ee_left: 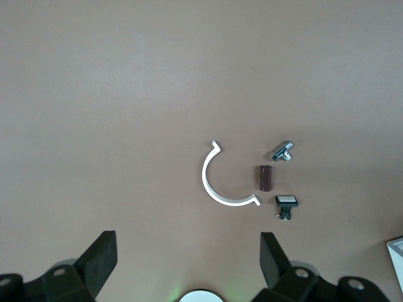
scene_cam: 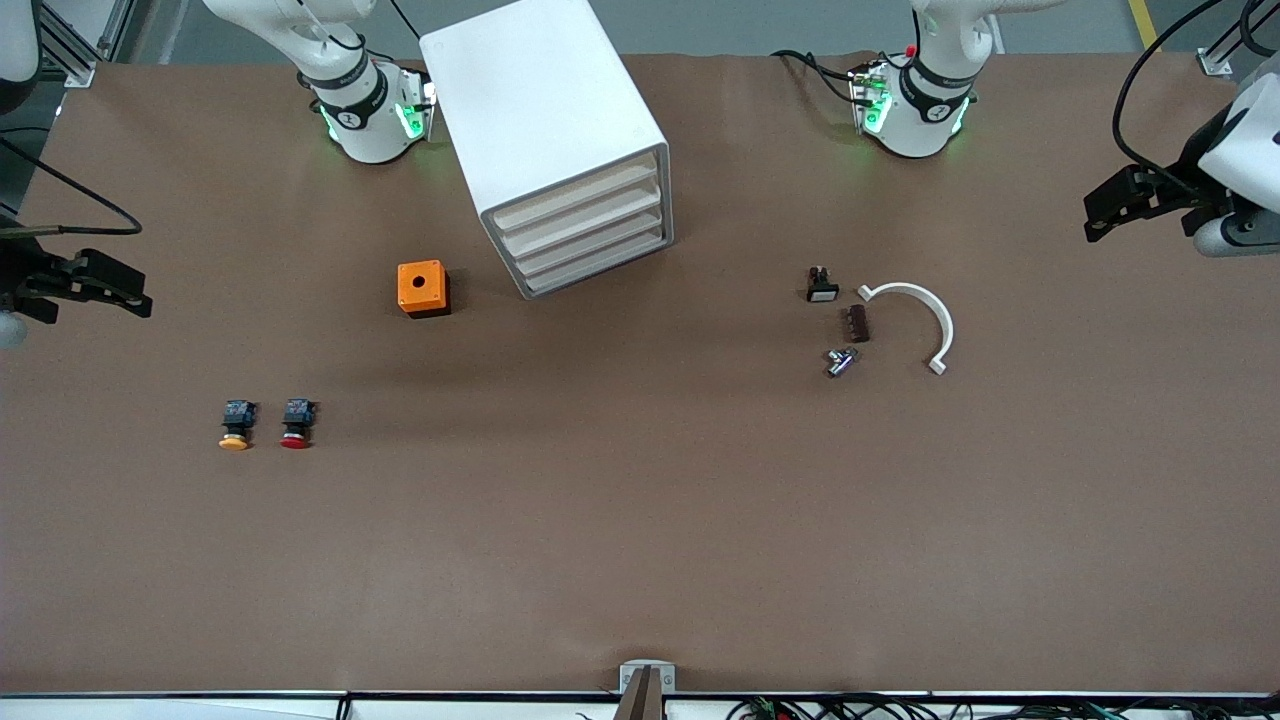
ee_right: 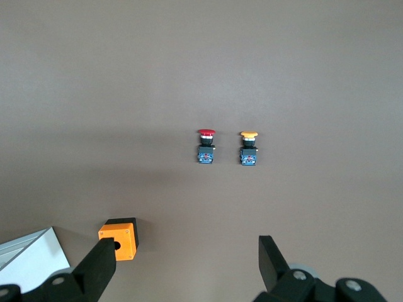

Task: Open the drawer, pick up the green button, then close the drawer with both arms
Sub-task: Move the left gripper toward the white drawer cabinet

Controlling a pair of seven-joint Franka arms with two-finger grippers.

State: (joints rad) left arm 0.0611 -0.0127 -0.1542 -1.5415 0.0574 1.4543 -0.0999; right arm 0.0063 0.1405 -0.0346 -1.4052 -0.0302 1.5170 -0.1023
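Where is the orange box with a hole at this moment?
In the front view, the orange box sits on the table beside the white drawer cabinet, toward the right arm's end, farther from the camera than the red-capped button.

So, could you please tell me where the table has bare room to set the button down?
The widest bare stretch runs between the red-capped button and the metal fitting, on the side of the cabinet nearer the front camera. It is crowded around the white curved piece, and beside the orange box.
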